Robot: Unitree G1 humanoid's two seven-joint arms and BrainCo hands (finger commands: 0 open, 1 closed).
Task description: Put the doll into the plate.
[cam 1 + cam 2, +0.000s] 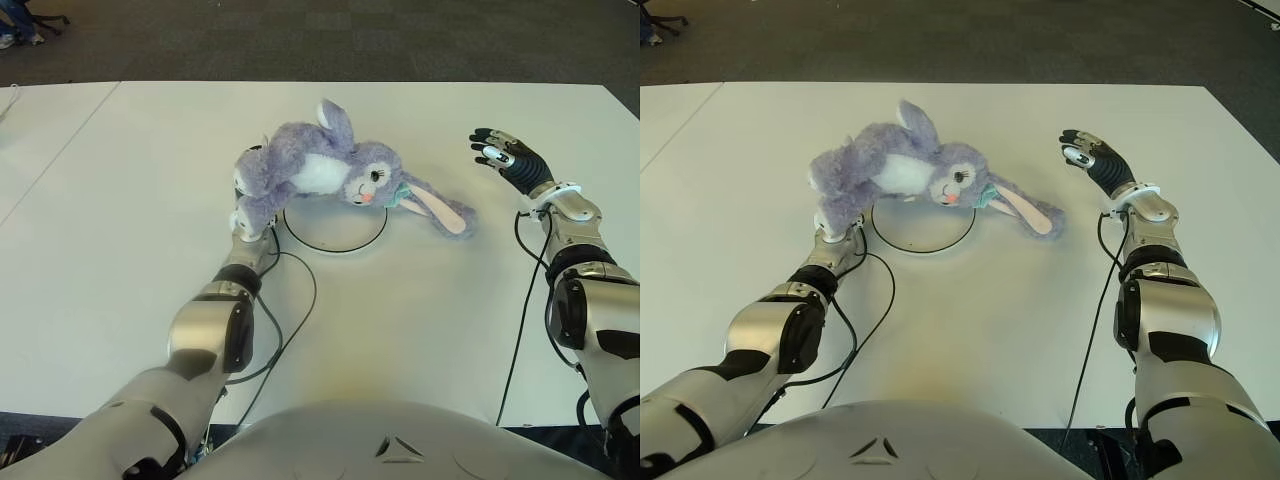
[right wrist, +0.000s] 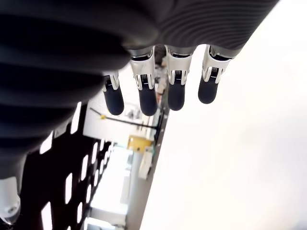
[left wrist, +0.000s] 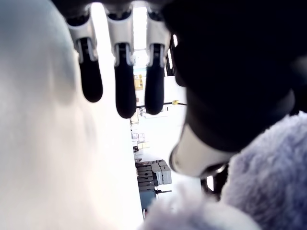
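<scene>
- Lying across the far rim of the plate (image 1: 335,232), the purple plush doll (image 1: 320,175) rests on its side, head toward the robot's right, one long ear trailing onto the white table (image 1: 120,260).
- The plate is white, round, and flat, with a dark edge line.
- The left hand (image 1: 250,205) sits at the doll's rear end, just left of the plate; three fingers (image 3: 125,91) are extended, plush against the palm, nothing gripped.
- The right hand (image 1: 505,155) hovers well right of the doll, fingers (image 2: 146,98) extended, empty.
</scene>
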